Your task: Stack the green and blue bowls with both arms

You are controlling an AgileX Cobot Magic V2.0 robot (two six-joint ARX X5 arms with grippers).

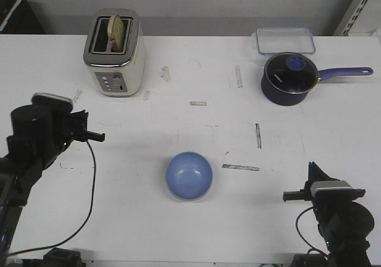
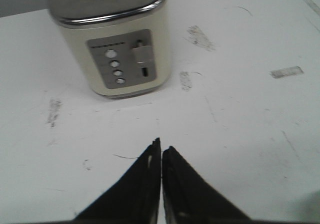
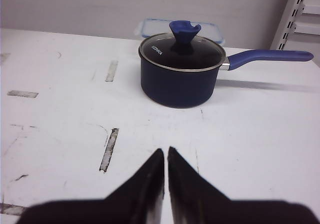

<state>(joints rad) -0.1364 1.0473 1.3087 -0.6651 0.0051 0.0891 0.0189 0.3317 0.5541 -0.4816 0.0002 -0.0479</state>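
Mid-bench, nearer the robot: smooth round periwinkle-blue bowl (image 1: 189, 175) sits upright; a pale rim shows under its near edge, maybe the green bowl, can't tell; left claw (image 2: 161, 151) pressed together, empty, facing the cream-and-chrome toaster (image 2: 112, 37); right claw (image 3: 165, 156) likewise, facing the navy lidded saucepan (image 3: 181, 74); risk: another grab tips or slides the bowl.

The toaster (image 2: 112, 39) loses its top to the left wrist view's upper edge, and the clear lidded container (image 3: 150, 27) sits mostly visible behind the saucepan (image 3: 180, 74).
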